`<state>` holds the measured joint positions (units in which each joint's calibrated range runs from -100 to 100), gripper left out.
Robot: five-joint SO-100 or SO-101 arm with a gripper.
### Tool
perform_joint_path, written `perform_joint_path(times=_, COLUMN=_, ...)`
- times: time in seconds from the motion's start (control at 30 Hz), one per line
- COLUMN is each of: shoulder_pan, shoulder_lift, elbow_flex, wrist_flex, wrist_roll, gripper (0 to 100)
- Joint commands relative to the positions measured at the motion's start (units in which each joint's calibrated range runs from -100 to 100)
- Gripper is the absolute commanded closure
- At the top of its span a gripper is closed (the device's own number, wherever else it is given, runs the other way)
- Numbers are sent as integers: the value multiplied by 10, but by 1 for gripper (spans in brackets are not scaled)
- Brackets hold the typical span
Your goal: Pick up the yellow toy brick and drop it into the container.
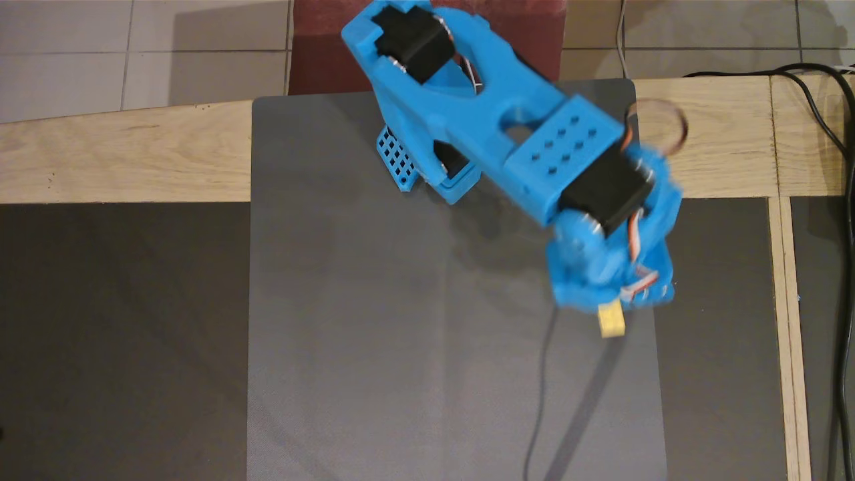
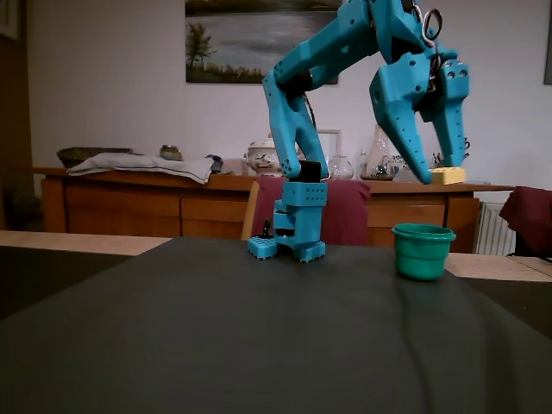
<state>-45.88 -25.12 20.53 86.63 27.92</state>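
The yellow toy brick (image 2: 447, 176) hangs high in the air, pinched at the tips of my blue gripper (image 2: 445, 177), which is shut on it. In the fixed view the brick is well above the container (image 2: 423, 251), a teal cup standing on the dark mat, and slightly to its right. In the overhead view the brick (image 1: 612, 323) pokes out below the gripper (image 1: 610, 314). There the arm's wrist (image 1: 604, 194) covers the spot where the cup stands, so the container is hidden.
The arm's base (image 1: 427, 164) sits at the back of the grey mat (image 1: 401, 334) on a wooden table (image 1: 120, 160). Black cables (image 1: 843, 200) run along the right edge. A thin shadow (image 1: 538, 401) lies on the mat.
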Motion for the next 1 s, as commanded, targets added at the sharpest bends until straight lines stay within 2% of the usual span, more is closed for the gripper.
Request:
perform_joint_path(times=0.0, shoulder_pan=-53, shoulder_lift=-19, elbow_flex=-12, wrist_flex=30, wrist_roll=-18, gripper=100)
perform_joint_path(times=0.23, shoulder_pan=-180, shoulder_lift=-13, elbow_flex=-11, wrist_flex=87, wrist_roll=-68, gripper=100)
perform_joint_path(times=0.47, shoulder_pan=-266, shoulder_lift=-9, elbow_flex=-2, wrist_flex=95, wrist_roll=-110, gripper=100)
perform_joint_path(times=0.67, shoulder_pan=-272, shoulder_lift=-9, elbow_flex=-2, wrist_flex=88, wrist_roll=-115, gripper=100)
perform_joint_path(times=0.97, shoulder_pan=-239, shoulder_lift=-9, elbow_flex=-3, wrist_flex=86, wrist_roll=-90, gripper=100)
